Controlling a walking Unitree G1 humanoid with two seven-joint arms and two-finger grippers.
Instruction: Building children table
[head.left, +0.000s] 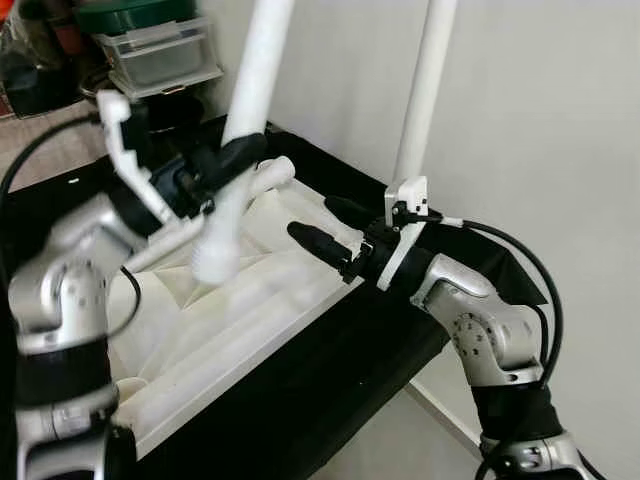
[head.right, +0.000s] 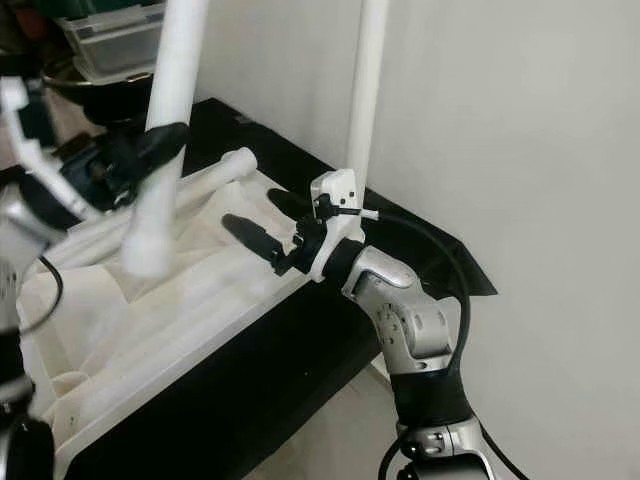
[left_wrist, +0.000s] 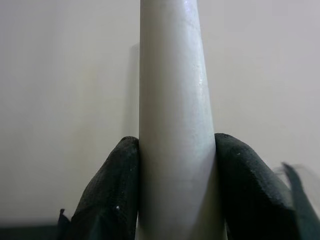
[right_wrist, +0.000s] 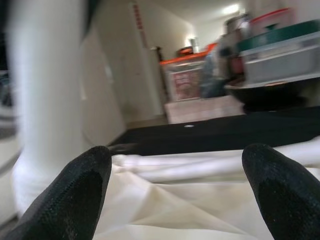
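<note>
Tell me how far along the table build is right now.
Done: one white leg already stands upright at the tabletop's far edge. In hand: the left hand clamps a second white leg, its lower end hanging above the tabletop, unseated. The right hand hovers open. Another leg lies waiting.

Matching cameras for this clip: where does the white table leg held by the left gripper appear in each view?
Left eye: white table leg, upper centre-left, tilted.
Right eye: upper left.
Left wrist: centre, clamped by the left gripper.
Right wrist: blurred, by the picture's left edge.
Shared landmark: white tabletop.
</note>
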